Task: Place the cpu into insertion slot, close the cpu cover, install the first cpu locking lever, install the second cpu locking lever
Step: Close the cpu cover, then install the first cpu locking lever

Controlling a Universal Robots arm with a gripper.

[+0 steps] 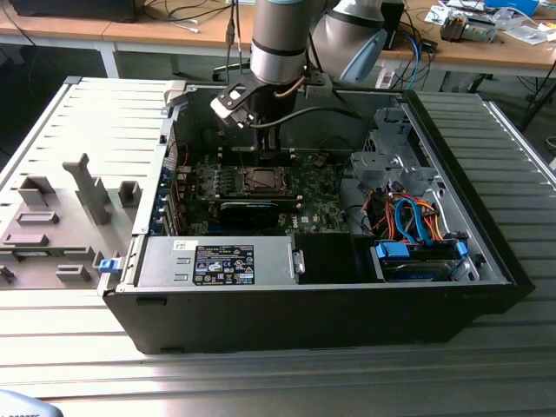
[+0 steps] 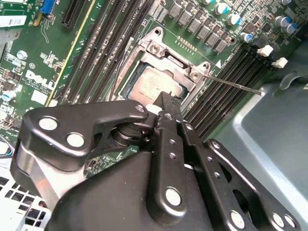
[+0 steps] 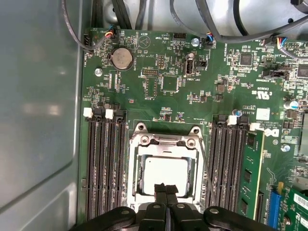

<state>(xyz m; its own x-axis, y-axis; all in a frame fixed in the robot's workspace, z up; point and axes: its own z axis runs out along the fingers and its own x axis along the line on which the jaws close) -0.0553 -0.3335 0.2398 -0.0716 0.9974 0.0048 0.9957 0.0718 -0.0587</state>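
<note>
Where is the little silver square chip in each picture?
Exterior view: the cpu is mid-motherboard, inside the case, below the arm.
First wrist view: cpu inside the silvery cpu cover, beside the tool.
Second wrist view: cpu partly behind the tool.
Shared landmark: black memory slots on both sides.

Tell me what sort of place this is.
Probably a robotics lab or test workshop: a robot arm reaches into an open computer case on a slatted metal table, and wooden desks strewn with cables stand behind.

Light's soft and even, pretty bright. Faint pale sheen on the grey sheet-metal case wall [image 3: 38, 96]; inside the black computer case [image 1: 261, 317] it's dimmer.
</note>
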